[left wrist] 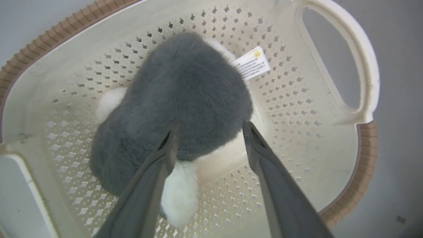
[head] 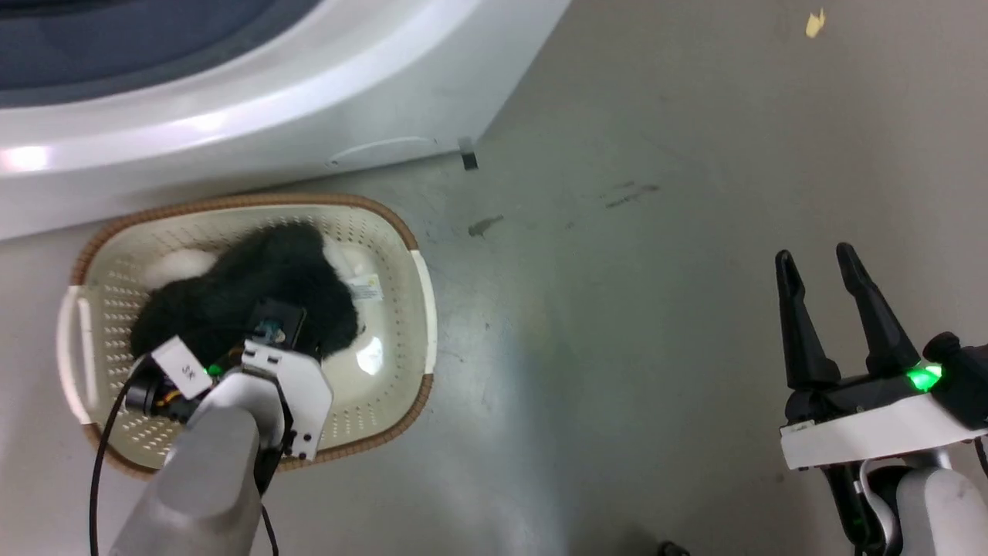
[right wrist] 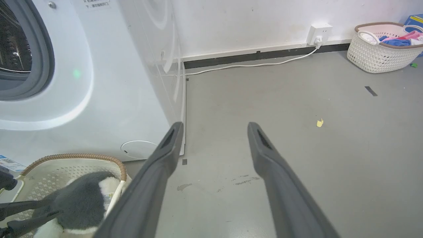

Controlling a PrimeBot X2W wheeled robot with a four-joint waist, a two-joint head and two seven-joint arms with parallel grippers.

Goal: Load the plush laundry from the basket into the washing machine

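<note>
The plush laundry (left wrist: 185,92), dark fluffy fur with white patches and a white tag (left wrist: 251,62), lies in the cream basket (left wrist: 330,109), whose rim is brown. My left gripper (left wrist: 210,129) is open and above the plush in the basket, one finger over the fur and the other at its edge. From the head view, my left arm (head: 270,378) covers part of the plush (head: 255,278) in the basket (head: 421,309). The washing machine (head: 231,116) stands just behind the basket, and its grey seal and steel drum (right wrist: 13,49) are in view. My right gripper (head: 815,256) hangs open over the bare floor.
A second white basket (right wrist: 383,46) full of coloured clothes stands by the far wall. A wall socket (right wrist: 319,34) feeds a white cable along the skirting. A yellow scrap (right wrist: 319,123) lies on the grey floor to the right of the washer.
</note>
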